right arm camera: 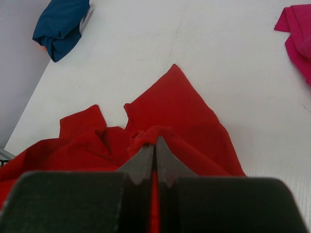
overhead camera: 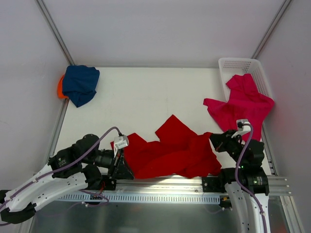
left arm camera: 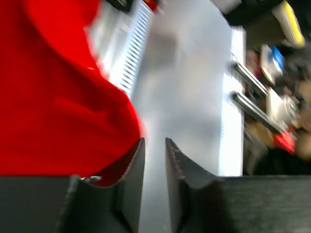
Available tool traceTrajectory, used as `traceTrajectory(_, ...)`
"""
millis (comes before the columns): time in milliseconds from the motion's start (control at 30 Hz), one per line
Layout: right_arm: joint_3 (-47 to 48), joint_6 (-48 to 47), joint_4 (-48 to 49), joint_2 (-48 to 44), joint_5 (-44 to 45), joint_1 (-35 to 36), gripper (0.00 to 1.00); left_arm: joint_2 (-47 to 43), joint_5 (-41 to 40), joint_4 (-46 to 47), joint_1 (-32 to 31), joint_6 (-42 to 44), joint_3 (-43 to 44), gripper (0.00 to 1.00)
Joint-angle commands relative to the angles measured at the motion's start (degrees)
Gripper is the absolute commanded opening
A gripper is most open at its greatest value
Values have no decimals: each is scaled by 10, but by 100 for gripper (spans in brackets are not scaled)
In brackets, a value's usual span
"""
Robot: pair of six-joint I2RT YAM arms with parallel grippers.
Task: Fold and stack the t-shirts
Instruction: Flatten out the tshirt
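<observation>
The bright red t-shirt [overhead camera: 170, 150] lies crumpled at the table's near edge. My right gripper [overhead camera: 216, 141] is at its right edge, shut on a bunched fold of the red cloth [right arm camera: 180, 111], which fills the jaws at the tips [right arm camera: 156, 141]. My left gripper [overhead camera: 122, 170] is at the shirt's left side. Its jaws [left arm camera: 154, 141] stand a little apart with nothing between them, and the red cloth [left arm camera: 53, 97] lies outside the left finger. The navy t-shirt [overhead camera: 81, 83] sits bunched on the orange one [overhead camera: 60, 88] at the back left. The magenta t-shirt [overhead camera: 240, 104] spills from the basket.
A white lattice basket [overhead camera: 243, 65] stands at the back right corner. A metal rail [overhead camera: 160, 183] runs along the near edge under the red shirt. White walls enclose the table on three sides.
</observation>
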Motion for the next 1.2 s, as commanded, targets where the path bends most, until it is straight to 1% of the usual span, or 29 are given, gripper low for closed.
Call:
traceTrajectory(0,2,0,13,3,-12,-3,0,-4,120,-13,-29,-13,-21,25)
traceTrajectory(33,1,0,13,4,-13,-3,0,-12,156,-10,-33,-11,-28,62)
traceTrajectory(67,1,0,13,5,-15,-3,1,-38,173,-10,-35,-7,-30,84)
traceTrajectory(100,1,0,14,7,-16,-3,1,-53,192,-10,-35,2,-33,99)
traceTrajectory(133,-1,-1,14,7,-16,-3,0,-82,211,-9,-35,4,-33,99)
traceTrajectory(200,-3,0,17,6,-17,-3,0,-107,208,-5,-35,11,-14,99)
traceTrajectory(300,-5,1,20,7,-18,-3,1,-132,168,3,-35,39,12,99)
traceTrajectory(333,-6,0,20,8,-18,-3,1,-130,141,2,-35,46,30,99)
traceTrajectory(367,-6,1,21,10,-18,-3,1,-127,76,2,-35,55,37,99)
traceTrajectory(400,-7,0,21,10,-19,-3,1,-121,35,1,-35,75,46,99)
traceTrajectory(467,-7,0,21,10,-20,-3,1,-91,-57,1,-35,74,46,99)
traceTrajectory(500,-8,1,22,9,-21,-3,1,-76,-122,5,-35,83,45,99)
traceTrajectory(567,-7,1,22,7,-22,-3,0,3,-175,6,-35,94,46,99)
traceTrajectory(600,-8,1,22,7,-22,-3,1,35,-222,6,-35,91,49,99)
traceTrajectory(633,-8,2,22,7,-23,-3,1,113,-242,9,-35,82,50,99)
traceTrajectory(667,-8,1,22,7,-23,-3,0,159,-260,13,-35,71,51,99)
traceTrajectory(700,-8,2,23,7,-23,-3,1,255,-277,16,-35,49,57,99)
traceTrajectory(800,-7,2,22,3,-22,-3,1,390,-284,32,-37,-2,72,99)
traceTrajectory(833,-7,1,22,3,-21,-3,1,458,-279,44,-48,-10,73,99)
traceTrajectory(867,-7,1,22,0,-20,-2,1,487,-278,69,-56,-17,72,99)
traceTrajectory(933,-7,1,22,-1,-22,-2,1,541,-285,84,-73,-35,73,99)
traceTrajectory(1000,-7,1,23,0,-24,-2,1,564,-294,86,-97,-48,69,99)
traceTrajectory(1067,-8,2,24,1,-29,-2,0,565,-298,86,-116,-66,58,99)
traceTrajectory(1167,-13,2,31,1,-31,-2,1,540,-300,82,-142,-97,25,99)
